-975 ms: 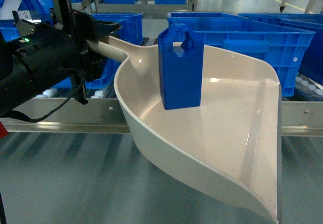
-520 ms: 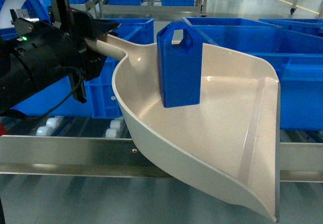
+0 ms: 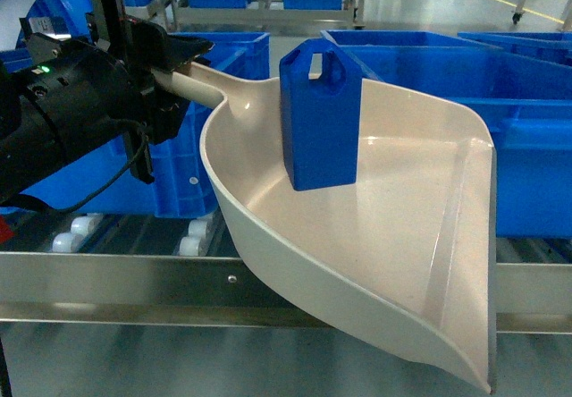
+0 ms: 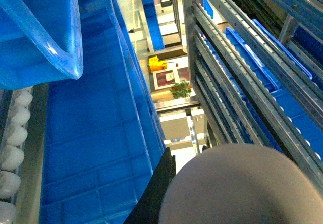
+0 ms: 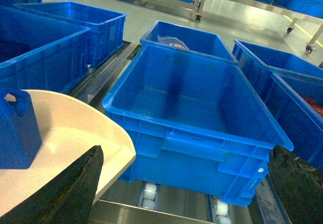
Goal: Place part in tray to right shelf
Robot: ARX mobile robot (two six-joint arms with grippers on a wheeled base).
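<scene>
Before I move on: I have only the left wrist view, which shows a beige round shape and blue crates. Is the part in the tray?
Observer: Yes. The head view shows the part standing upright inside the tray.
Operator: What holds the tray?
Observer: The left tool is closed on the tray's handle.
Operator: And the right tool?
Observer: In its wrist view the right tool is open and holds nothing.
</scene>
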